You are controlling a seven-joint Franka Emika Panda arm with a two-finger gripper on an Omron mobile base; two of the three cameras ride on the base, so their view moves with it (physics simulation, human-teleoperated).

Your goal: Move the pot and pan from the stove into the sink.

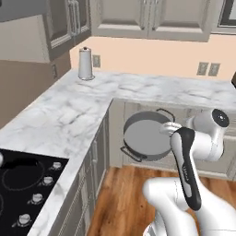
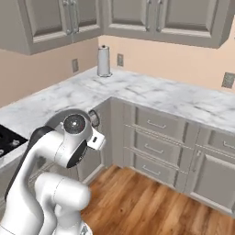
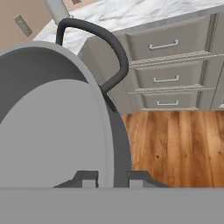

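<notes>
The pot (image 1: 145, 138) hangs in the air over the wood floor, tipped on its side with its open mouth facing the left base camera. My gripper (image 3: 111, 179) is shut on the pot's rim (image 3: 109, 131), one fingertip inside and one outside. One dark loop handle (image 3: 111, 43) arches at the far side of the rim. In the right base view a grey arc of the pot (image 2: 57, 118) shows behind my arm. The stove (image 1: 18, 189) sits at the lower left. A dark long handle (image 1: 23, 162) lies on it, probably the pan's, with the pan cut off by the frame edge. The sink is out of view.
An L-shaped white marble counter (image 1: 78, 110) runs from the stove round the corner. A paper towel roll (image 1: 85, 63) stands near the wall. Grey drawers (image 3: 168, 74) and cabinet doors line the front. Wood floor (image 2: 137, 197) lies below the pot.
</notes>
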